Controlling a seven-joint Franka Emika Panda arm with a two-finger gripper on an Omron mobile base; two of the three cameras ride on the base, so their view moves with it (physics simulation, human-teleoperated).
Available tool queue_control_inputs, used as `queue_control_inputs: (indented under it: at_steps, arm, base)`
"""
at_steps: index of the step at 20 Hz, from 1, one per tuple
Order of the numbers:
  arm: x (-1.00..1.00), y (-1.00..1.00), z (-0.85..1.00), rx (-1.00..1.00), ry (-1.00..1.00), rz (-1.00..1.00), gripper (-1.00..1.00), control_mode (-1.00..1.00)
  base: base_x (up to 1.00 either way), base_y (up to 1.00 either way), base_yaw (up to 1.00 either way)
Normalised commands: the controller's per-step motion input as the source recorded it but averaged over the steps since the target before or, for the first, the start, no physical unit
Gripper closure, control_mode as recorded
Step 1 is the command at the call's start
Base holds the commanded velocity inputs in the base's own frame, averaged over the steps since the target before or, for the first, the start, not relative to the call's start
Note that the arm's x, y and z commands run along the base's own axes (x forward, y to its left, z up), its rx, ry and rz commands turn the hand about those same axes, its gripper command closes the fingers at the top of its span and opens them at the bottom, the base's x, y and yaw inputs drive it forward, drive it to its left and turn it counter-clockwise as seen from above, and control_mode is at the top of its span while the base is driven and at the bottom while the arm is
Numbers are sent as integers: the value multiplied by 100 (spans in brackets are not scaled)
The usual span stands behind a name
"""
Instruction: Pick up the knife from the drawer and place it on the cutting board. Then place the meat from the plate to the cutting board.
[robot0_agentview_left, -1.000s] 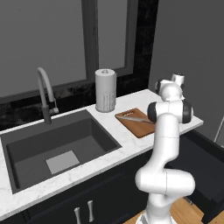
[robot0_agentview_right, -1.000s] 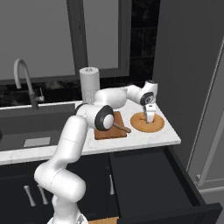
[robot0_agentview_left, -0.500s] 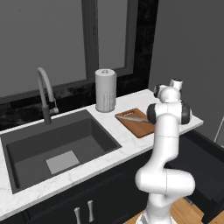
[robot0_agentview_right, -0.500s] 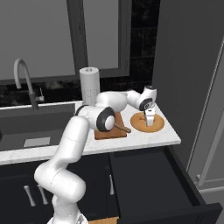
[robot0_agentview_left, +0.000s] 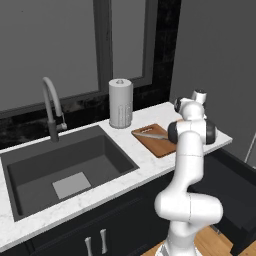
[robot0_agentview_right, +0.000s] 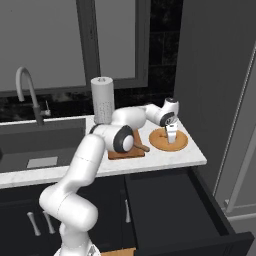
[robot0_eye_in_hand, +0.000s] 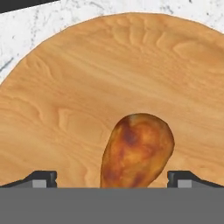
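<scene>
Lower over the plate (robot0_agentview_right: 180, 144) than a moment ago, gripper (robot0_eye_in_hand: 112, 179) spread wide astride the meat (robot0_eye_in_hand: 135, 151); knife (robot0_agentview_left: 151, 135) seemingly on board (robot0_agentview_left: 159, 142) already; meat grasp next.

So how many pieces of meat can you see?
1. The meat lies on the round plate, right under the open end effector. The arm hides part of the cutting board, so more could be behind it.

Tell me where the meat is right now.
The meat lies on the round plate at the counter's right end, beside the cutting board, directly under the open gripper.
</scene>
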Motion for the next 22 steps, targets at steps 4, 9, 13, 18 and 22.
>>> queue_control_inputs:
  at_steps: [4, 9, 13, 18, 22]
  arm:
    - [12, 0, -42, -1, 11, 0, -100, -100]
    - [-10, 4, -42, -2, 4, 0, 100, -100]
    - [-23, 14, -6, 0, -1, 0, 100, -100]
    - [-39, 15, 7, 1, -4, 0, 100, -100]
    - [-61, 60, 67, 0, -3, 0, 100, -100]
  base:
    - [0, 0, 0]
    - [0, 0, 0]
    - [0, 0, 0]
    - [0, 0, 0]
    - [0, 0, 0]
